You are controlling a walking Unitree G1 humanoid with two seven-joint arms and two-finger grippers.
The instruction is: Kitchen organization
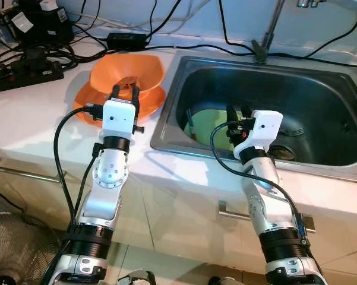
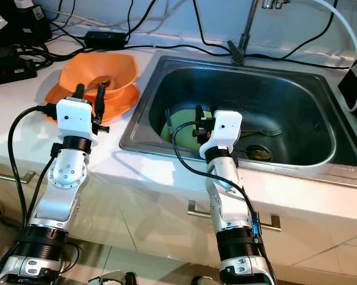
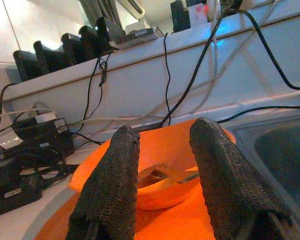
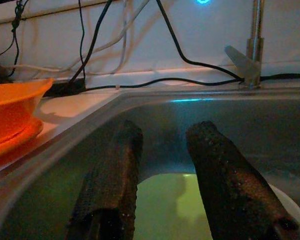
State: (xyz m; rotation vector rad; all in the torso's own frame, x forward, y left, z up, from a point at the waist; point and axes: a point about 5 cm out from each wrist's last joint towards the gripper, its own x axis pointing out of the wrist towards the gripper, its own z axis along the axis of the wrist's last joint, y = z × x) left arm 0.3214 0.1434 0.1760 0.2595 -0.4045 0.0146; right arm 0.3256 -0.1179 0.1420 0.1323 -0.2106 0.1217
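Note:
An orange bowl stands on an orange plate on the white counter, left of the sink. A utensil lies inside the bowl. My left gripper hovers open over the plate at the bowl's near side, with nothing between its fingers. In the steel sink a pale green plate lies at the near left and a fork lies near the drain. Above the green plate, my right gripper is open and empty.
The faucet rises behind the sink. Power strips and adapters with many black cables crowd the counter's back left. A fan stands on the floor at lower left. Cabinet handles run below the counter edge.

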